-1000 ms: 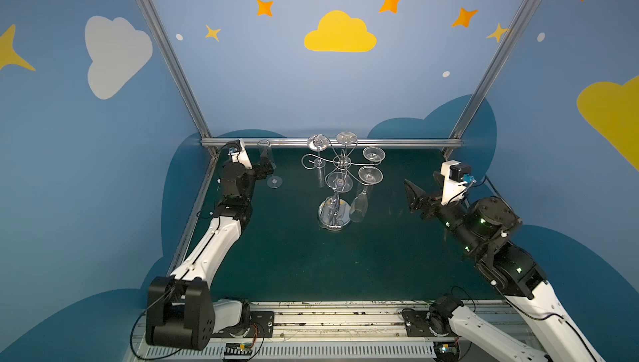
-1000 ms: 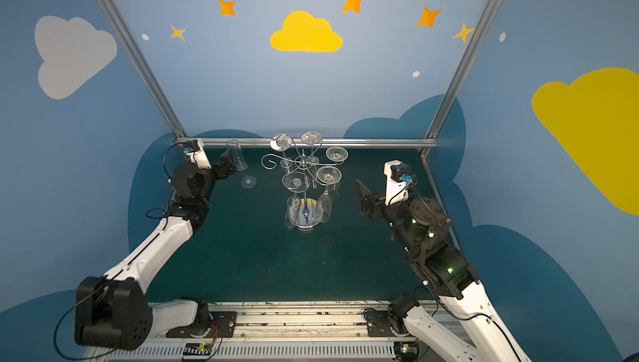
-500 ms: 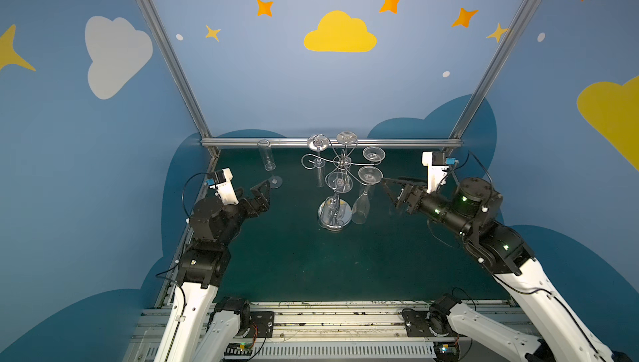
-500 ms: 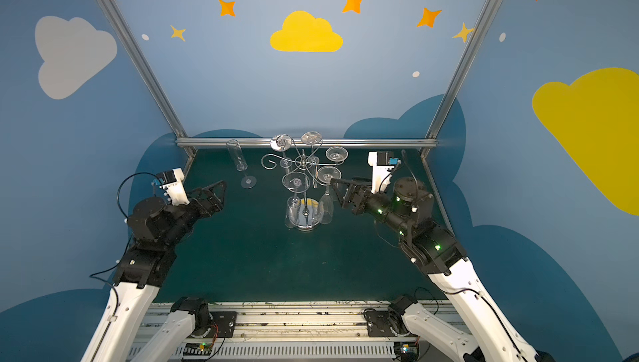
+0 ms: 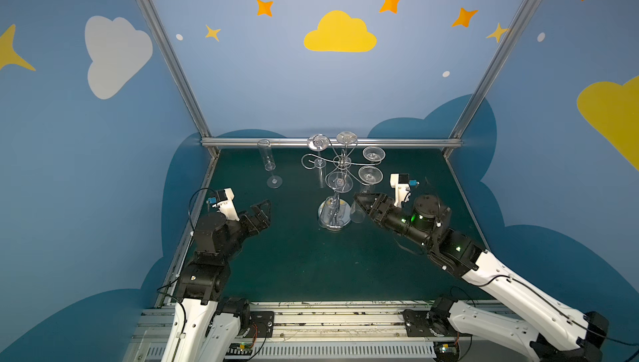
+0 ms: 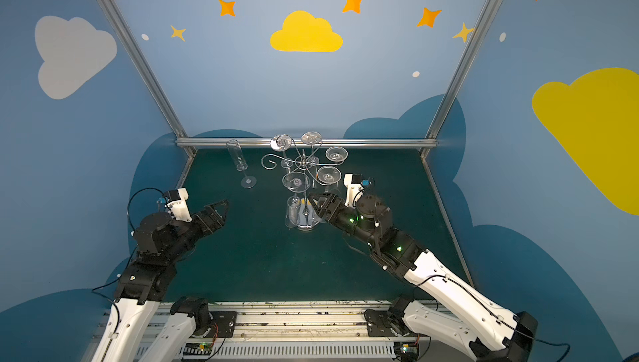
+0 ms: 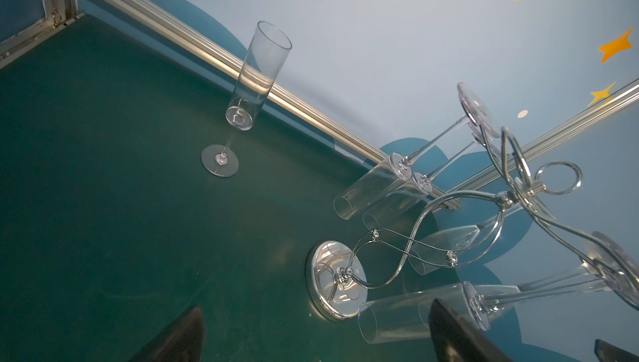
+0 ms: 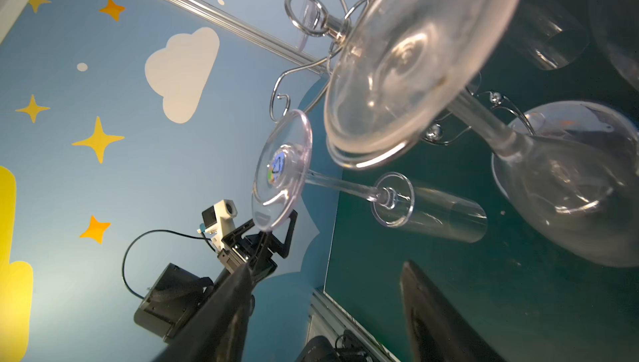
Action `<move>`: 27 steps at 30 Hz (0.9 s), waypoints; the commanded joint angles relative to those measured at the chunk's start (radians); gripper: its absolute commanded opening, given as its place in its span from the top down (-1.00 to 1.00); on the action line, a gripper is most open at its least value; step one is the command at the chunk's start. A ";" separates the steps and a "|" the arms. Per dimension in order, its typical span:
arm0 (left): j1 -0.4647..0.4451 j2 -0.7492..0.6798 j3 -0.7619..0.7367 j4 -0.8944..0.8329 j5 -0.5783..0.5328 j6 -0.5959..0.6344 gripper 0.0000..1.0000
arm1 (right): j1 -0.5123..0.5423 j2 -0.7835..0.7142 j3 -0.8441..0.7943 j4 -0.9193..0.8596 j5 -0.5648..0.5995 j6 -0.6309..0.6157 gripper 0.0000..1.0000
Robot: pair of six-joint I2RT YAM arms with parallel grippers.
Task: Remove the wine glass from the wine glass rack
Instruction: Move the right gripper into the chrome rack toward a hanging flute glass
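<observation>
- Far left over the green mat, the left gripper is hovering with its jaws spread wide and nothing between them. In both top views it is pointing toward the middle of the mat.
- Behind it, close to the back rail, a flute glass is standing upright on its own foot. It is well apart from the left gripper and to the left of the rack.
- At mid-mat, the wine glass rack is standing on its mirror-like disc base. Five glasses are hanging upside down by their feet from its curled arms.
- On the front-right arm, the wine glass is hanging on the rack, foot uppermost. Its round bowl is pointing down, just beside the disc base.
- Reaching in from the right, the right gripper is lying low, with its tips just beside the bowl of that wine glass.
- Its jaws are standing apart. In the right wrist view the fingers are showing blue wall, the frame's edge and some mat between them, and the bowl is sitting just ahead of them, ungripped.
</observation>
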 commanded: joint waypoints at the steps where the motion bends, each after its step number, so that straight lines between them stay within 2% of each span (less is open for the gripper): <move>1: 0.000 -0.025 -0.021 0.004 0.021 -0.035 -0.99 | 0.018 0.029 0.038 0.070 0.032 0.077 -0.22; 7: -0.001 -0.041 -0.023 -0.012 0.032 -0.038 -0.99 | 0.021 0.085 0.028 0.171 0.023 0.171 0.04; 11: -0.001 -0.059 -0.029 -0.020 0.038 -0.040 -0.99 | 0.029 0.100 0.021 0.209 0.047 0.184 0.14; 17: -0.001 -0.066 -0.034 -0.038 0.038 -0.022 -0.99 | 0.038 0.099 -0.023 0.310 0.106 0.223 0.19; 27: -0.004 -0.074 -0.045 -0.032 0.049 -0.015 -0.99 | 0.039 0.125 -0.041 0.341 0.134 0.273 0.31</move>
